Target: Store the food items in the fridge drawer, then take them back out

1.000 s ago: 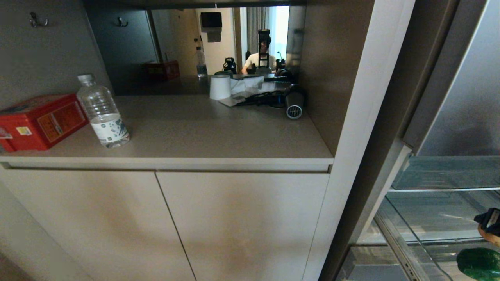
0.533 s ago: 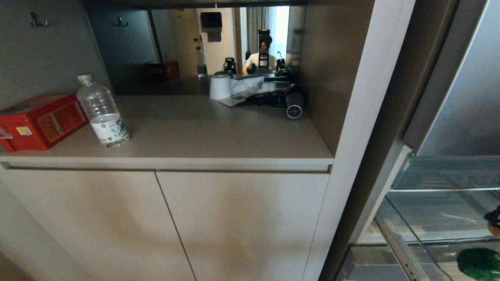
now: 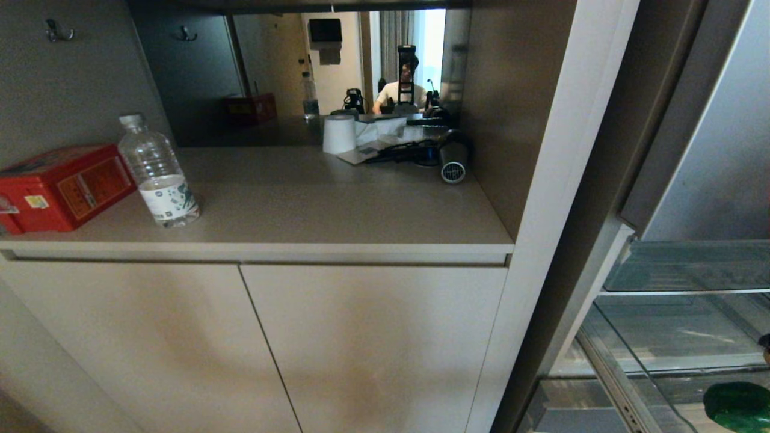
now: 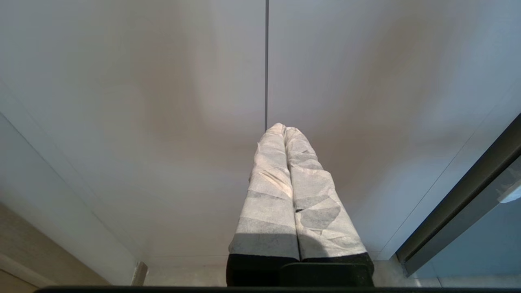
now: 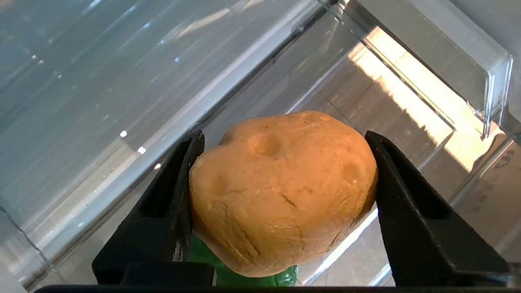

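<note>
Two black fingers (image 5: 171, 203) of the right gripper (image 5: 281, 195) press on either side of a tan-brown potato-like lump (image 5: 281, 191), clamped on it and holding it above the clear bin of the fridge drawer (image 5: 407, 81). Just under the lump a sliver of the green bell pepper (image 5: 244, 276) shows, lying lower in the bin (how far below cannot be told). In the head view the pepper (image 3: 737, 406) sits at about four o'clock, at the frame's edge, on the ribbed clear floor of the open drawer (image 3: 619, 385), with glass shelves (image 3: 686, 264) of the fridge above it.

Beside this, the left gripper (image 4: 283, 128) hangs with its two paper-wrapped fingers pressed together on nothing, pointing at the pale cabinet doors (image 4: 163, 101) near their centre seam.

Farther off, at about ten o'clock in the head view, the tan surface (image 3: 337, 204) over the cabinet carries a red box (image 3: 60, 186) and a clear water bottle (image 3: 157, 171) side by side. At its back stand a white cup (image 3: 338, 133), some paper and a hair dryer (image 3: 452, 159), below a mirror showing a seated person (image 3: 400, 90).
</note>
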`<state>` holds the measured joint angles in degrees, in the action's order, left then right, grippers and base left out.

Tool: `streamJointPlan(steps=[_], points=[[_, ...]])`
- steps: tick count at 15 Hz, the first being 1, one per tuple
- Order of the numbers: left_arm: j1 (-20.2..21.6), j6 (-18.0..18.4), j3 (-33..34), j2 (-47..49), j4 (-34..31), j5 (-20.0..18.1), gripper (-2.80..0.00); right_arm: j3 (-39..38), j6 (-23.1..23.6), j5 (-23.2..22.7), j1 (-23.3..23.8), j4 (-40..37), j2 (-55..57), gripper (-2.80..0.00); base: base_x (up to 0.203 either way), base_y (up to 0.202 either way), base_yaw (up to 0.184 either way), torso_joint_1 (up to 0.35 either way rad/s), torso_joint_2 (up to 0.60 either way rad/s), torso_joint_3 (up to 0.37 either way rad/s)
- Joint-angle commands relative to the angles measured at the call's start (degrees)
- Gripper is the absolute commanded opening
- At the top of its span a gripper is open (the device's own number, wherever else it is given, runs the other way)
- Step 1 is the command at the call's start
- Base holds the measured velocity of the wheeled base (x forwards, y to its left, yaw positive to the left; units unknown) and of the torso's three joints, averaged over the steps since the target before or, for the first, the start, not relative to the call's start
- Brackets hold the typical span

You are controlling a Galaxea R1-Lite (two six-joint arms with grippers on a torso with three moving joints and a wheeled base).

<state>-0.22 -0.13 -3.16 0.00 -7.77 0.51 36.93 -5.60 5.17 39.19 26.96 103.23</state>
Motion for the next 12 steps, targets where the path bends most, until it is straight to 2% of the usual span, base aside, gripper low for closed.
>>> streamJointPlan(steps=[1, 2, 12], points=[[0.0, 0.0, 0.0, 0.0, 0.0, 0.0, -2.80, 0.1, 0.0, 0.0, 0.3, 0.1, 0.2, -2.80, 0.000, 0.000, 0.000, 0.000, 0.00, 0.000], [0.0, 0.0, 0.0, 0.0, 0.0, 0.0, -2.80, 0.1, -0.1, 0.0, 0.6, 0.1, 0.2, 0.00, 0.000, 0.000, 0.000, 0.000, 0.00, 0.000], [0.0, 0.0, 0.0, 0.0, 0.0, 0.0, -2.80, 0.0, 0.1, -0.8, 2.3, 0.2, -0.8, 0.00, 0.000, 0.000, 0.000, 0.000, 0.00, 0.000]])
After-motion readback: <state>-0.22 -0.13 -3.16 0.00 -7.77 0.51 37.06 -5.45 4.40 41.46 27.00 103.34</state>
